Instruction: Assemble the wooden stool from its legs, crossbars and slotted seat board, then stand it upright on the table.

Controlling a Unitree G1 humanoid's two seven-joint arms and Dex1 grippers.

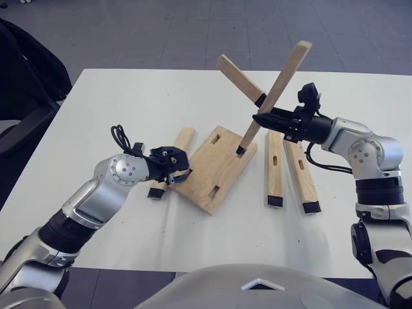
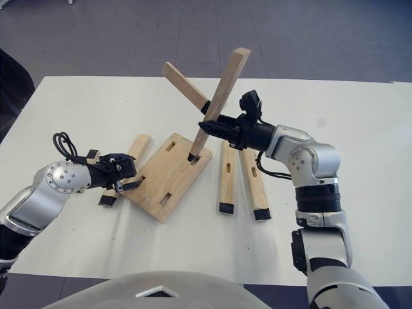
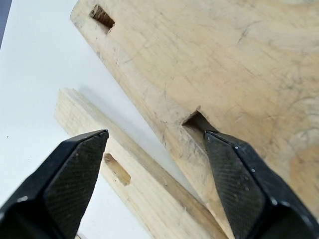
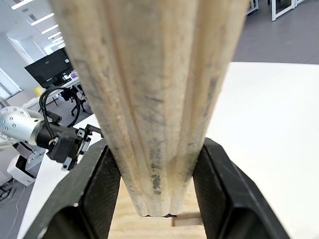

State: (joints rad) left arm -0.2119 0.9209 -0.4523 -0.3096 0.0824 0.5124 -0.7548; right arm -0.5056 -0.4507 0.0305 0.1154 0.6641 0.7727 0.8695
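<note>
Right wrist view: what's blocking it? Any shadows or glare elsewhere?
Right wrist view: the held leg sits close to the lens, hiding most of the seat board. Left eye view: faint soft shadows under the board, no glare on the table. Left wrist view: the board shades the table beside a loose leg.

White table, matt top; far edge runs straight across both eye views. Beyond it grey floor: big square tiles w/ thin joints, evenly lit, no glare. At robot's left, just off the table's corner, a black shape, prob. a chair, can't tell for sure. Right wrist view looks across an office-type room. Ceiling has long light strips, lit. Dark monitor on a desk in bkgd, w/ black office chair near it. White desk legs stand on grey floor farther off. Bright, pale walls at that end.
</note>
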